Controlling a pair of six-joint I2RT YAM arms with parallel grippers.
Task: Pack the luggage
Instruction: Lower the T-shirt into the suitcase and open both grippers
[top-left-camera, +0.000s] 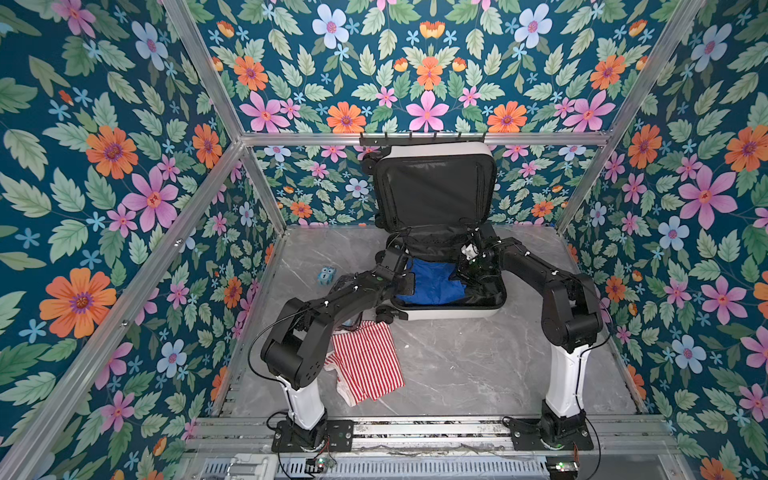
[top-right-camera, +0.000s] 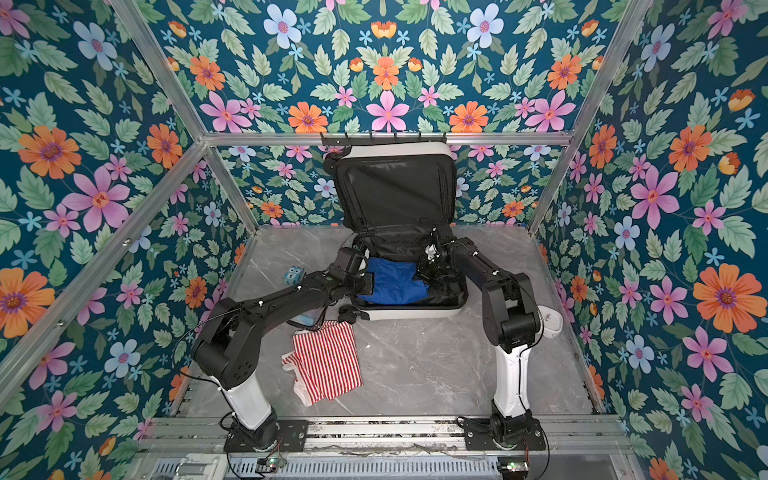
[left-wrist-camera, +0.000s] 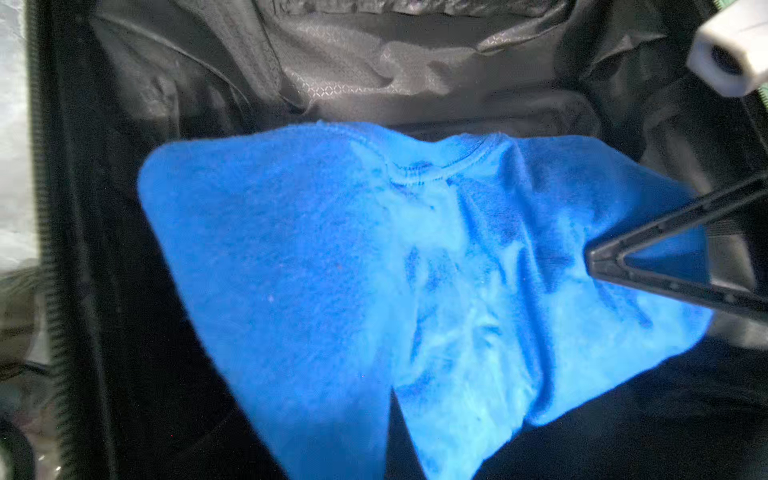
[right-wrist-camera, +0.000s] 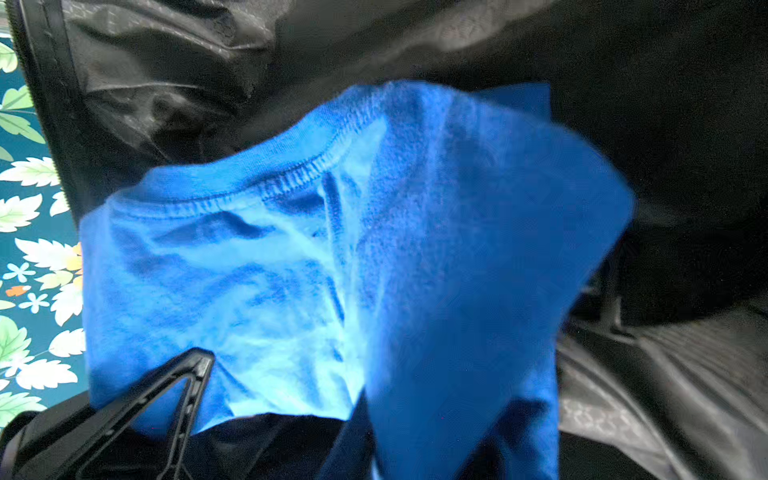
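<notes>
Nearest, on the grey marble-pattern table (top-left-camera: 478, 365), a red-and-white striped cloth (top-left-camera: 368, 359) lies folded just in front of the left arm (top-left-camera: 332, 303). Under this arm a clear pouch with something blue inside (top-right-camera: 305, 320) is partly hidden. A little further, a small light-blue owl-shaped toy (top-left-camera: 326, 275) stands on the table, near the left side of the luggage. The luggage, a small white hard-shell suitcase with black fabric lining (top-left-camera: 451, 311), lies open toward the back of the table; its lower half is flat on the table and its lid (top-left-camera: 434, 187) stands upright against the flowered back wall (top-left-camera: 428, 70). A bright blue cotton T-shirt (top-left-camera: 432, 282) is bunched inside the lower half. Both arms reach into this half, the left arm at its left edge and the right arm (top-left-camera: 536, 266) at its right edge, with the shirt between them. The left jaws are together; whether they pinch the shirt I cannot tell, because no picture shows them clearly. Of the right jaws only one black triangular finger (right-wrist-camera: 183, 386) shows, close to the shirt, so I cannot tell if they are apart or together
</notes>
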